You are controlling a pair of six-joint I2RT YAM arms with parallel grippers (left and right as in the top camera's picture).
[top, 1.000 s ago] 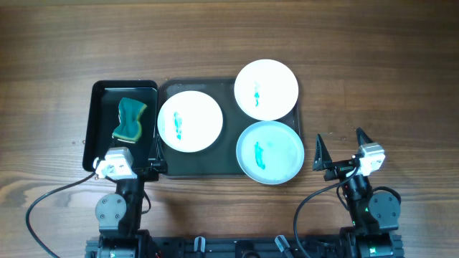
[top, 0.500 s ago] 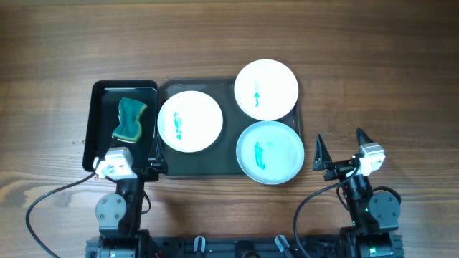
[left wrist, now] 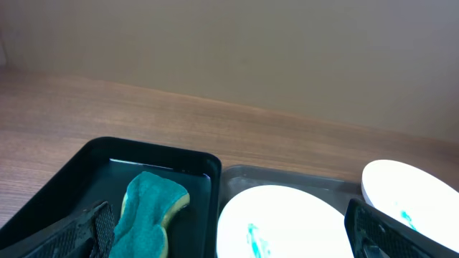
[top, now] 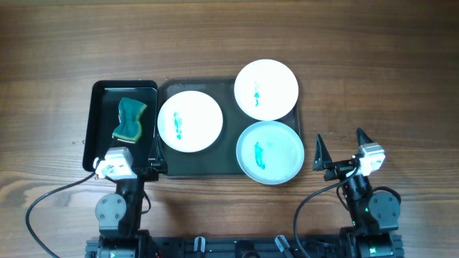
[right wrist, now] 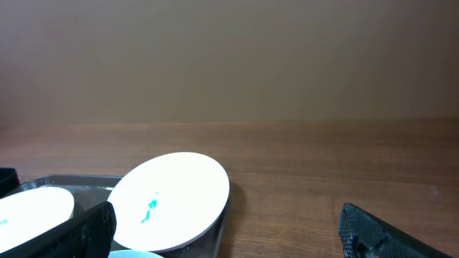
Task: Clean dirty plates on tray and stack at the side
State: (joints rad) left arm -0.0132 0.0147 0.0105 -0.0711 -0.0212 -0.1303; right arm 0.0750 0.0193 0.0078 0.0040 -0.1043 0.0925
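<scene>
Three dirty plates (top: 190, 120) being carried on tray (top: 228, 156), ahead of left gripper (left wrist: 228, 218) fingers and ahead-left of right gripper (top: 340, 147) fingers. Both finger pairs being seen apart, nothing clamped. Plates being judged stiff, glossy, slippery, breakable; raised rim edge being advised as hold.

Open bench (top: 380, 79) lies right of the tray (top: 208, 168) and beyond it. Three plates (top: 201, 115) crowd the tray, the right pair seemingly touching; a black sponge tray (top: 102, 100) hems its left.
</scene>
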